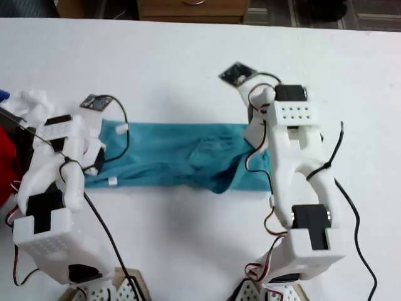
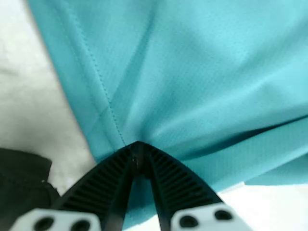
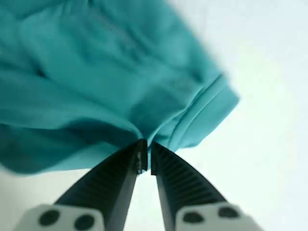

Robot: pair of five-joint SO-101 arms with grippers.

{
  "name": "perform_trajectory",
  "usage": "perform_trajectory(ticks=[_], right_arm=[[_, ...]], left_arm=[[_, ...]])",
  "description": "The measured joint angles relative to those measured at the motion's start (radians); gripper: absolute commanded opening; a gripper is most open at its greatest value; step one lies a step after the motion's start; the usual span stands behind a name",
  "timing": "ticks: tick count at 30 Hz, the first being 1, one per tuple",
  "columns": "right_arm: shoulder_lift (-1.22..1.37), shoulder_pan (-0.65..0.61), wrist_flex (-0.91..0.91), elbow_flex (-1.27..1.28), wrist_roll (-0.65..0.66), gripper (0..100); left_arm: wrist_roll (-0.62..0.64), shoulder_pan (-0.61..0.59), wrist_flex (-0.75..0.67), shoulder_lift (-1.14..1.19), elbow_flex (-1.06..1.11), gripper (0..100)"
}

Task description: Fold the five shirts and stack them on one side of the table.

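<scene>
The teal shirt [image 1: 182, 157] lies on the white bench [image 1: 156, 63] as one long, rumpled band, stretched from one claw to the other. Each arm grips one end of it.

The left claw [image 2: 138, 147] is clenched on the shirt. Its two ribbed black fingers meet at the tips, right where a stitched seam [image 2: 103, 94] runs into them. Ahead of this claw the cloth fans out in broad, smooth folds. To one side of it the shirt's edge gives way to bare bench, and a dark object [image 2: 19, 173] sits close beside the claw's base; what it is cannot be told.

The right claw [image 3: 143, 144] is also clenched on the shirt. Its fingertips are pressed nearly together, with a bunch of fabric pinched between them. Just beyond the tips a doubled hem [image 3: 211, 108] curls outward, and past that lies plain white bench. On the other side of this claw the cloth gathers into deeper, darker folds.

In the high view, the middle of the shirt between the two claws is creased and its near edge dips toward the arms' bases. Outward from the left claw, at the bench's edge, are a red cloth [image 1: 6, 166] and a crumpled white cloth [image 1: 31, 103]. A wooden cabinet [image 1: 191, 9] stands well beyond both claws, past the far edge of the bench.
</scene>
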Motion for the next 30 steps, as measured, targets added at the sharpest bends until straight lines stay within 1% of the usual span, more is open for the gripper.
perform_trajectory(ticks=[4, 8, 12, 14, 16, 19, 22, 27, 30], right_arm=[[0.107, 0.0, -0.051, -0.058, 0.0, 2.4], [0.173, 0.0, -0.044, -0.135, 0.0, 2.4], [0.17, -0.003, 0.089, -0.201, 0.0, 2.1], [0.141, -0.026, 0.172, -0.201, -0.002, 2.1], [0.083, -0.055, 0.241, -0.198, 0.031, 2.1], [-0.011, -0.083, 0.27, -0.115, 0.075, 2.1], [-0.12, -0.083, 0.27, 0.038, 0.091, 2.2], [-0.33, -0.097, 0.126, 0.371, 0.095, 2.4], [-0.442, -0.146, 0.043, 0.554, 0.095, 2.2]], left_arm=[[0.0, 0.0, 0.0, 0.0, 0.0, 3], [0.0, 0.0, 0.0, 0.0, 0.0, 3], [0.0, 0.0, 0.0, 0.0, 0.0, 3], [0.0, 0.0, 0.0, 0.0, 0.0, 3], [0.0, 0.0, 0.0, 0.0, 0.0, 3], [0.0, 0.0, 0.0, 0.0, 0.0, 3], [0.0, 0.0, 0.0, 0.0, 0.0, 3], [0.0, 0.0, 0.0, 0.0, 0.0, 3], [0.0, 0.0, 0.0, 0.0, 0.0, 3]])
